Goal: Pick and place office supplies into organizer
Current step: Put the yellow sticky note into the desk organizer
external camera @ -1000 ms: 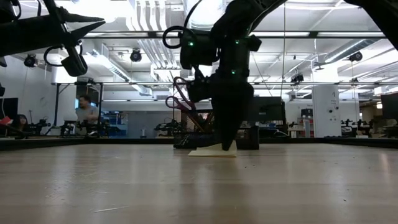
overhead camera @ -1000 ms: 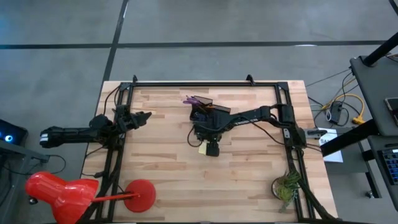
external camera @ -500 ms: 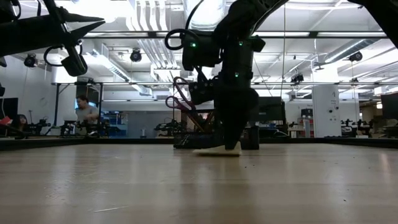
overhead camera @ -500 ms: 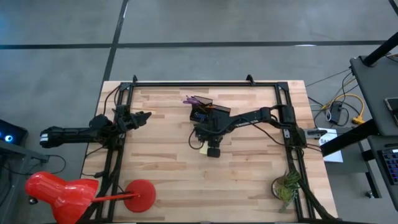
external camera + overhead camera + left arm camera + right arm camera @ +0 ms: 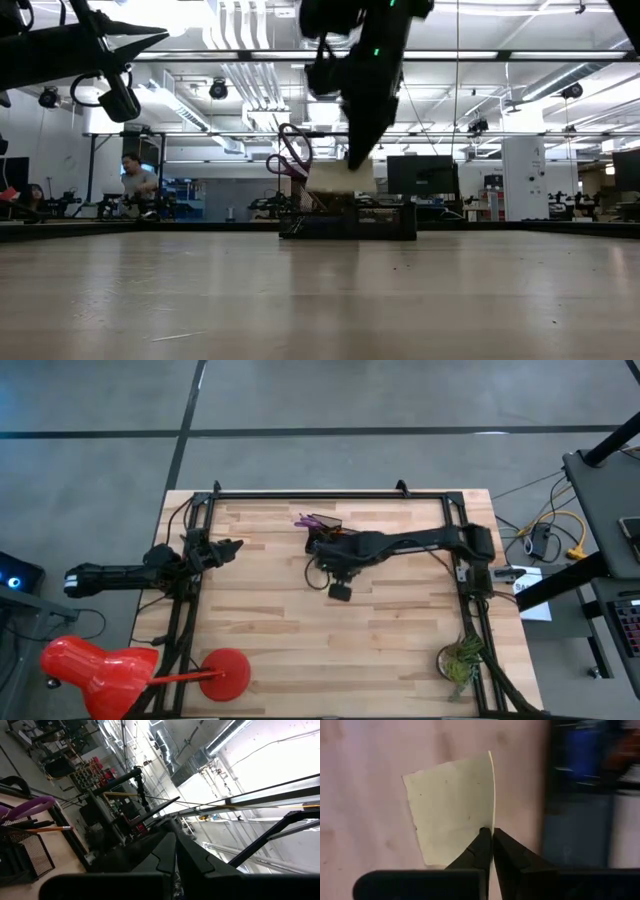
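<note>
The right gripper has its jaws clamped on the yellow sticky-note pad, raised clear of the worktop just beside the organizer. Scissors and pens apparently already stand inside. The pad's placement remains. The left gripper waits well apart, jaws closed.

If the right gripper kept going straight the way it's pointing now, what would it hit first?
The right gripper, shut on the sticky-note pad, points down at the table. It would probably meet the bare wooden tabletop first, just beside the organizer, though depth is hard to judge.
</note>
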`<state>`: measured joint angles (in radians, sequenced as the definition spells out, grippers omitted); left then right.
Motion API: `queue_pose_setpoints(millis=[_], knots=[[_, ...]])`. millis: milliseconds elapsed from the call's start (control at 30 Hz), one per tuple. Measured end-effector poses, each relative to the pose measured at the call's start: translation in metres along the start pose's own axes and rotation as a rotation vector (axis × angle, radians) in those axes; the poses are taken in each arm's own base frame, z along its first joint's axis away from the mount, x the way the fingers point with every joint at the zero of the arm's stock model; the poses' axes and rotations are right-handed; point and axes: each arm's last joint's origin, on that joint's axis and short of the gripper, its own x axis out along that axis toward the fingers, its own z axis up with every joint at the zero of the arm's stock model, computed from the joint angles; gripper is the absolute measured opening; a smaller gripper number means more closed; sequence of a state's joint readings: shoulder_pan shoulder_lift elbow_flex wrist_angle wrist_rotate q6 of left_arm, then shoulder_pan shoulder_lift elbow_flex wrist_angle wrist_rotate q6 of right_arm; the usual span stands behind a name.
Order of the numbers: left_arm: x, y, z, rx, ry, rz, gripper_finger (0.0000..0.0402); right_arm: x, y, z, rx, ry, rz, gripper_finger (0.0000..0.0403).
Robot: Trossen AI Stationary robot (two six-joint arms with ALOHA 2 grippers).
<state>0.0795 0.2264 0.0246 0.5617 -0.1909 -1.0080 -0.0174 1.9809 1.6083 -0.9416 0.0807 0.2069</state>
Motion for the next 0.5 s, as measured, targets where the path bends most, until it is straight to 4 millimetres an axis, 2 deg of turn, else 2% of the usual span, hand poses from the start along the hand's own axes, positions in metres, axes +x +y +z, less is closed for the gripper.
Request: queue_pose_setpoints(millis=[133,200,333,500], knots=[[0.000,0.000,0.000,-0.001,-0.002,-0.003,0.0000,-0.042,-0.012,-0.008,0.078,-0.031,-0.167,0.0008],[0.000,0.000,0.000,0.000,-0.002,-0.003,0.0000,-0.055,-0.024,-0.017,0.116,0.009,-0.257,0.0008],[0.000,0.000,0.000,0.001,-0.003,-0.004,0.0000,-0.062,-0.053,-0.033,0.193,0.121,-0.376,0.0008],[0.000,0.000,0.000,0.001,-0.003,-0.004,0.0000,-0.063,-0.076,-0.029,0.221,0.088,-0.370,0.0008]])
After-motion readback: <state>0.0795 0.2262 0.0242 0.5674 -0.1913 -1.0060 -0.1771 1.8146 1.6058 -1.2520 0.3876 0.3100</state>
